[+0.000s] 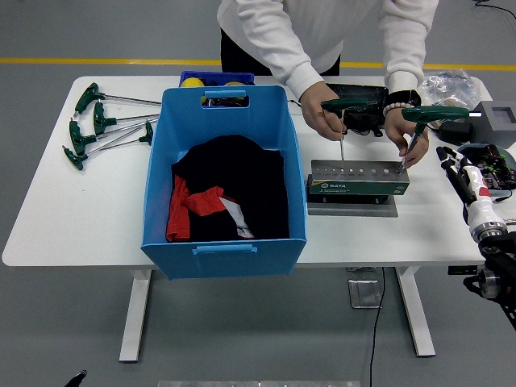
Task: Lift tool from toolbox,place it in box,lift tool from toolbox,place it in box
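Right robot hand [466,179] sat at the right edge of the tabletop [97,218], low over the surface; fingers spread wide open, holding nothing. Left robot hand was out of frame.

Tool holder [359,179], a grey block with a row of holes, stood on the tabletop to the left of the robot hand, well apart from it. A person at the far side had both hands on tools above it. One hand [322,119] held a green T-handle wrench [348,105] upright, shaft pointing down to the holes near the holder's middle. The other hand [401,137] held a second green T-handle wrench [435,113], shaft tip at a hole near the holder's right end, the end closest to the robot hand.

Blue box [225,242] stood further left of the holder, just beside it, with black and red cloth [226,197] inside. No tool visible on the cloth. Five more green T-handle wrenches [101,125] lay on the tabletop past the box, farthest from the robot hand. Black case [355,98] sat behind the holder, partly hidden by the person's hands. Grey device [496,121] lay just beyond the robot hand at the far right corner.
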